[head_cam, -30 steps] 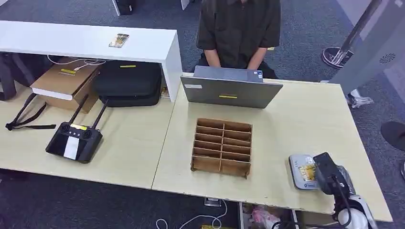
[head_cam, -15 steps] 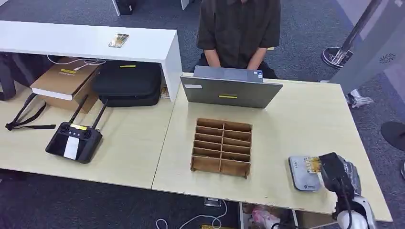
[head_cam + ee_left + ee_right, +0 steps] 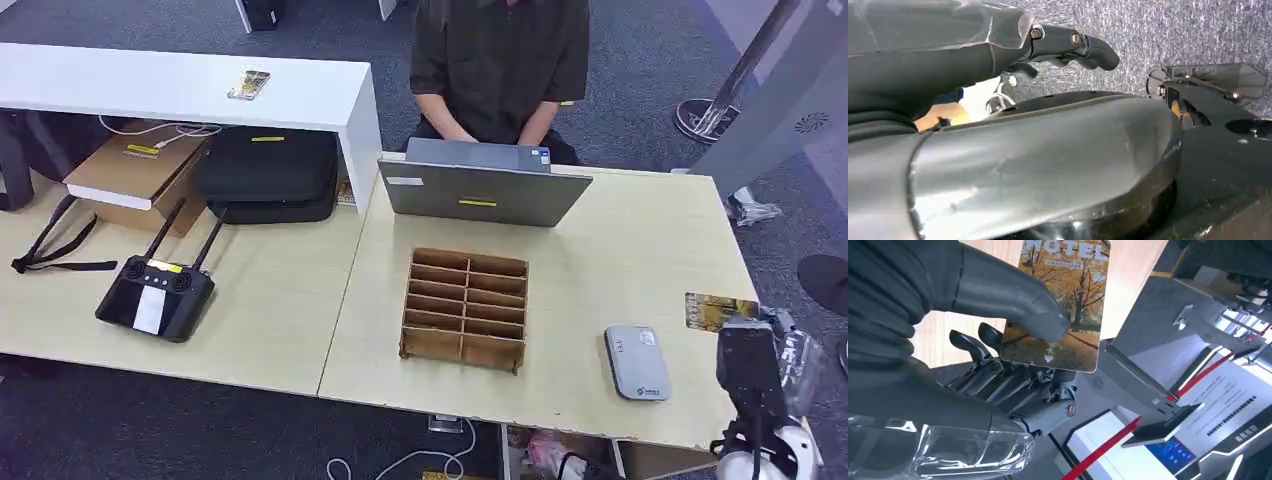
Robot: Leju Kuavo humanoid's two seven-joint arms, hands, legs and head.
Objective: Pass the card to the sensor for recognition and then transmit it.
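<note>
My right hand (image 3: pixel 752 352) hovers above the table's right edge and holds a hotel card (image 3: pixel 718 310) with an autumn-tree picture. In the right wrist view the thumb (image 3: pixel 1013 300) presses the card (image 3: pixel 1063 300) against the fingers beneath it. The grey card sensor (image 3: pixel 636 362) lies flat on the table, to the left of the hand and apart from it. My left hand (image 3: pixel 1068 45) hangs over grey carpet with its fingers curled and nothing in them.
A wooden slotted card rack (image 3: pixel 465 308) stands mid-table. Behind it a person (image 3: pixel 500 60) sits at an open laptop (image 3: pixel 483 185). A black remote controller (image 3: pixel 155 295), a black case (image 3: pixel 268 172) and a cardboard box (image 3: pixel 135 170) lie on the left table, the last two under a white shelf (image 3: pixel 180 85).
My right hand has lifted the card off the sensor and carried it to the right, towards the table's edge. The sensor now lies uncovered.
</note>
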